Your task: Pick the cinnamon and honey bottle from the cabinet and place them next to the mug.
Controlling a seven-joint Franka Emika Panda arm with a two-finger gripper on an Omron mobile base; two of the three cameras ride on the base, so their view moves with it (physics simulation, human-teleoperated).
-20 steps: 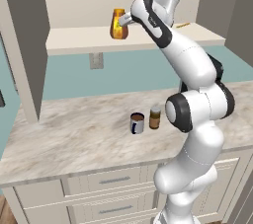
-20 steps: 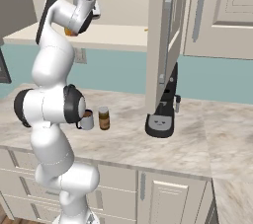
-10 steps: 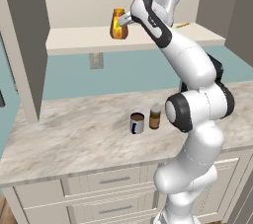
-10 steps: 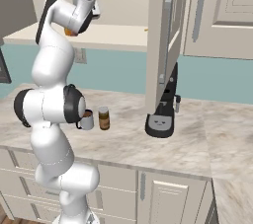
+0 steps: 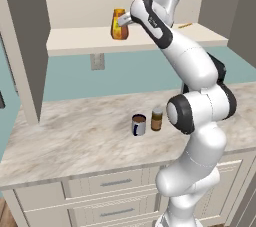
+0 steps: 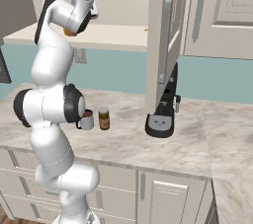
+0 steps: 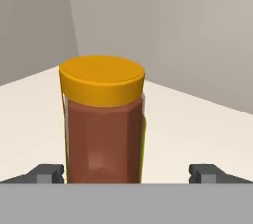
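1. Arm and bottle have shifted slightly left since the earlier pics; counter items all sit as before.
2. You've got the gripper (image 7: pixel 126 172) spread wide, released, up at the cabinet (image 5: pixel 125 41) shelf; fingertips (image 7: pixel 49 172) flank the honey bottle (image 7: pixel 103 119), not touching it.
3. Bottle stands upright on the pale shelf, near its front edge, at 12 o'clock from the mug (image 5: pixel 139 125).
4. Cinnamon (image 5: pixel 157 119) stands on the marble counter (image 5: pixel 75 141), just beside the mug at 3 o'clock.
5. Coffee machine (image 6: pixel 162 114) stands well apart, under the open cabinet door (image 6: pixel 165 35).
6. Open counter lies at the mug's 9 o'clock.
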